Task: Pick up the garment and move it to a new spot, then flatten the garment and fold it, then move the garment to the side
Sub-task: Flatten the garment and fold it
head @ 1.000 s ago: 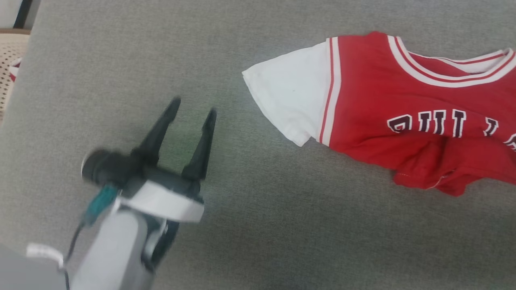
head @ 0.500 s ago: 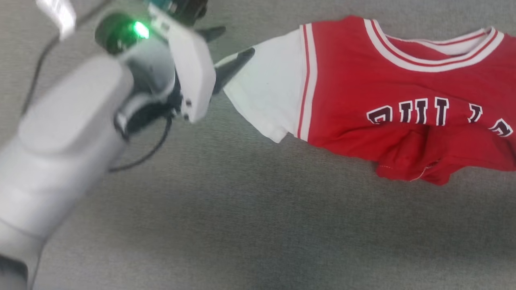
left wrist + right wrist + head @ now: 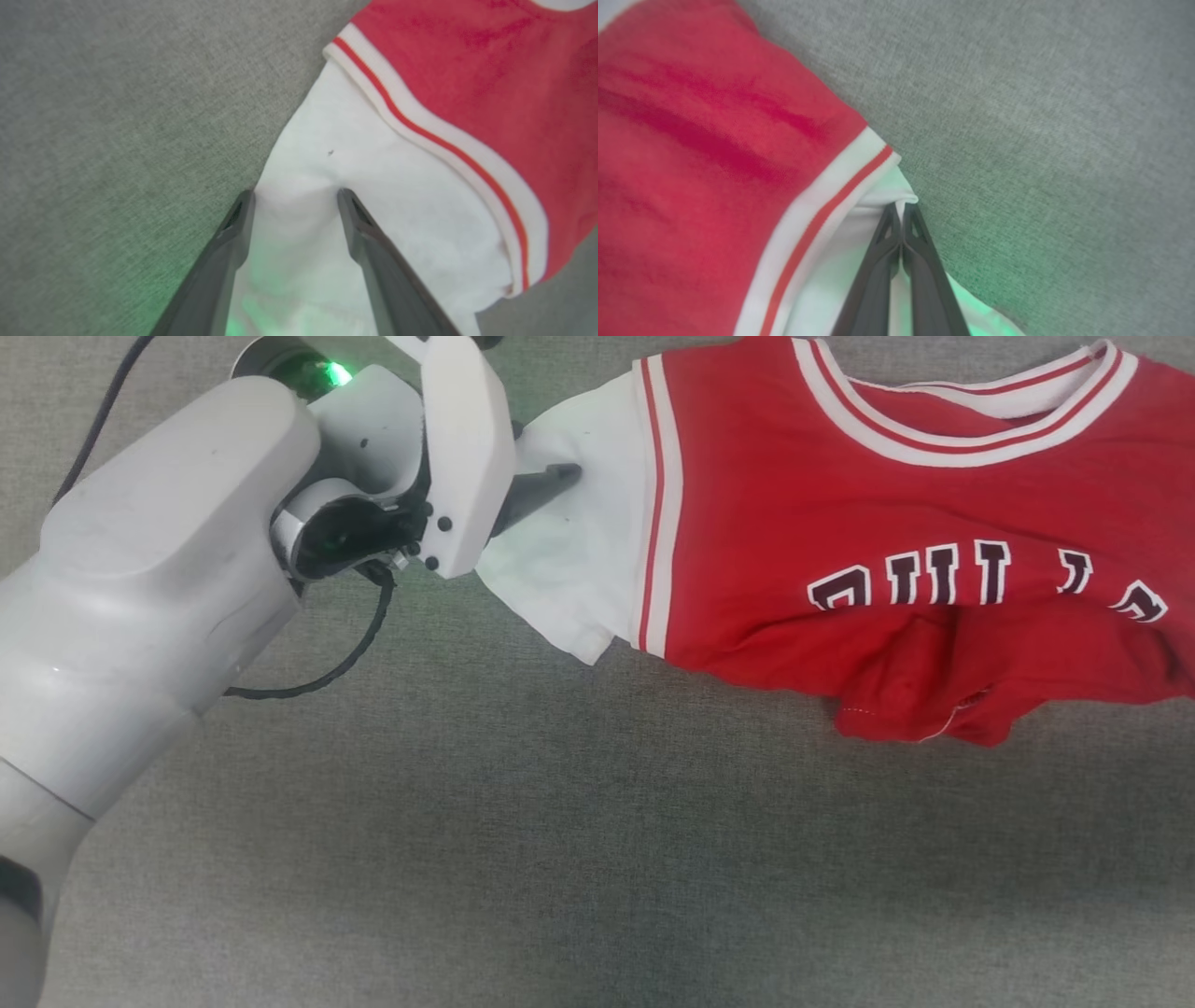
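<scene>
Head view. The garment (image 3: 840,504) lies on the gray cloth surface (image 3: 560,849) in the upper right of the picture. Its long axis runs sleeve to sleeve across the view, with the collar (image 3: 952,429) away from me and the hem (image 3: 934,709) bunched up toward me below the lettering (image 3: 943,574). My left forearm (image 3: 149,569) reaches in from the lower left, so the shirt body extends to the right of that hand, and the near white sleeve (image 3: 569,569) is the part that arm can reach.

Left wrist view. My left gripper (image 3: 295,196) stands spread, holding nothing. Its two fingers straddle the outer edge of the white sleeve, one tip at the fabric's border with the gray cloth and the other on the sleeve itself. The striped armhole trim (image 3: 439,144) lies beyond the tips, and the red body lies farther on. I judge that closing here would take the sleeve edge.

Right wrist view. My right gripper (image 3: 902,207) is clenched. A small fold of white fabric puckers at its tips beside another striped trim, so I judge it to be pinching the shirt's other sleeve.

Comparison of views. The head view gives the shirt's overall lie and crumpled hem, but the wrist housing hides one left finger. The left wrist view shows both tips and exactly where they meet the sleeve edge.
</scene>
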